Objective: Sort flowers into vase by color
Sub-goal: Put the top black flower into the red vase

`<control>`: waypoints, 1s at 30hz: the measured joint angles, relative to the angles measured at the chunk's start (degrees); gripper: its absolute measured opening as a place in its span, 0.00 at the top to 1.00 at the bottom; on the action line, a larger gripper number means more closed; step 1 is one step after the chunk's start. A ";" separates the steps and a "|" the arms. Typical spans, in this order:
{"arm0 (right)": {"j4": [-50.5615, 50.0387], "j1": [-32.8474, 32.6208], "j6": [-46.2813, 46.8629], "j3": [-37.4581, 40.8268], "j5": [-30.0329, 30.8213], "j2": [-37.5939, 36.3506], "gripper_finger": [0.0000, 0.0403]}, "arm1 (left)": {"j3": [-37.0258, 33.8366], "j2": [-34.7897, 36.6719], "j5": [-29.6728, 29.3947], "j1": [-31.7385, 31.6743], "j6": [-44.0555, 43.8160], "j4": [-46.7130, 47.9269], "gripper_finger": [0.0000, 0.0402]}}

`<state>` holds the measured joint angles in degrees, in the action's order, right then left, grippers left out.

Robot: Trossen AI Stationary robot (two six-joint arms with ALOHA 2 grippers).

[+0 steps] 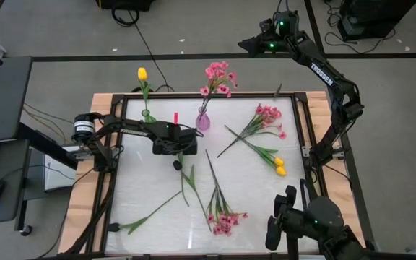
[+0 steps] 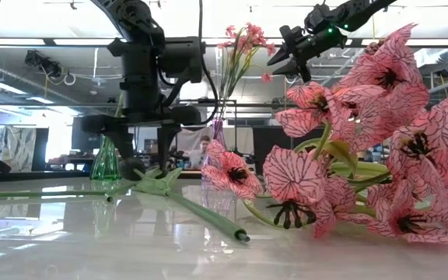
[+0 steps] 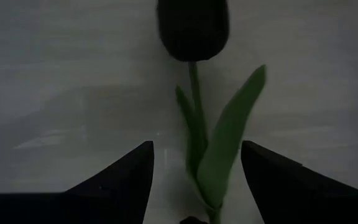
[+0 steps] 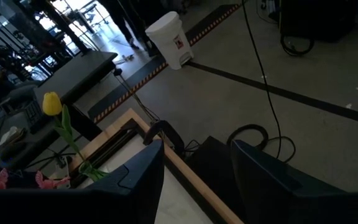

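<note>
Your left gripper (image 1: 177, 165) hovers partly open over the dark tulip (image 3: 192, 28), just beside the purple vase (image 1: 203, 120); drop so both fingers straddle the stem below the bloom. Your right gripper (image 1: 245, 46), parted and empty, waits beyond the table.

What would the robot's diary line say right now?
left gripper: open, over dark tulip on table | right gripper: open, empty, raised beyond table | yellow tulip: in green vase

L gripper (image 1: 177, 163) low over table centre, fingers apart; R gripper (image 1: 245, 45) raised beyond far edge, fingers apart
</note>
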<state>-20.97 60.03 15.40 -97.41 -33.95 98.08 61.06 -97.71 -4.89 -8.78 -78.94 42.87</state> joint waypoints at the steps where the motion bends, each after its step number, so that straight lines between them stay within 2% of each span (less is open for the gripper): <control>1: 0.02 0.00 0.02 0.00 0.00 0.00 0.51 | 0.00 0.00 0.00 0.00 0.00 -0.49 0.39; 12: 0.04 0.00 0.00 0.00 -0.11 0.00 0.51 | 0.00 0.00 -0.02 0.00 -2.05 -6.24 0.39; 30: 0.04 0.00 0.02 0.00 -0.11 0.00 0.51 | 0.00 0.02 -0.02 0.00 -2.95 -3.10 0.39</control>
<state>-20.93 60.03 15.42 -97.41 -34.06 98.08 61.06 -97.69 -4.91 -8.78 -81.89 39.77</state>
